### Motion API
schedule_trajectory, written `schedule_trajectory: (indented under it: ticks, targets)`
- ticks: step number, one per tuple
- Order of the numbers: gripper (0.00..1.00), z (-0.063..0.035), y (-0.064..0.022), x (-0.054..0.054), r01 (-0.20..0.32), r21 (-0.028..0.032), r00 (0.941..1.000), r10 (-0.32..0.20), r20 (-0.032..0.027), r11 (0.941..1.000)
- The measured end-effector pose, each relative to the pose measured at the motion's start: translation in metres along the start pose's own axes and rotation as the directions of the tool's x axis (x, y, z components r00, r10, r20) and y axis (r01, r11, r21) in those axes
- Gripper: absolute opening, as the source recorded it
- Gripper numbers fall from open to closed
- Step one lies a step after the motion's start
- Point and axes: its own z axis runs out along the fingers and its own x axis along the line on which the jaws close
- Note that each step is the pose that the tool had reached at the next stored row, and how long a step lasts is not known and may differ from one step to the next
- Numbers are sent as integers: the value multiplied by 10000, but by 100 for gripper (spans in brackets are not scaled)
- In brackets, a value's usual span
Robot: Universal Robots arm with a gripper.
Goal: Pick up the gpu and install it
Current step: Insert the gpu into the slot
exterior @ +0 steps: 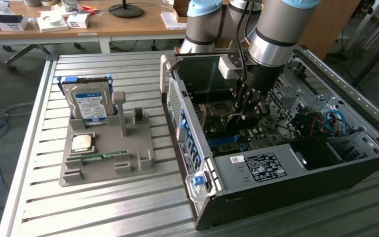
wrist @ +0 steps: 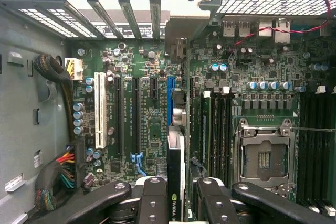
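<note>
The gpu [wrist: 176, 169] is seen edge-on in the wrist view, a thin card with a green logo on its upper edge. My gripper [wrist: 178, 195] is shut on it, black fingers [wrist: 152, 195] pressing on both sides. The card runs along the blue slot [wrist: 170, 95] of the motherboard, its bracket end toward the case's rear slats; whether it is seated I cannot tell. In the exterior view the gripper [exterior: 246, 101] reaches down inside the open computer case [exterior: 262, 168], and the gpu [exterior: 206, 74] stands upright toward the exterior view's left.
A grey holder [exterior: 136, 163] on the slatted table carries a hard drive [exterior: 91, 103], a processor chip [exterior: 83, 142] and a memory stick [exterior: 100, 156]. Inside the case lie cable bundles [wrist: 58, 177], an open processor socket [wrist: 265, 156] and blue cables [exterior: 334, 121].
</note>
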Motion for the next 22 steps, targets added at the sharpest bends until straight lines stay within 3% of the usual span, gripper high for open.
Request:
schedule_trajectory:
  ticks: [22]
  targets:
    - [26, 78, -1, 2, 0, 0, 10000, 0, -1, 10000]
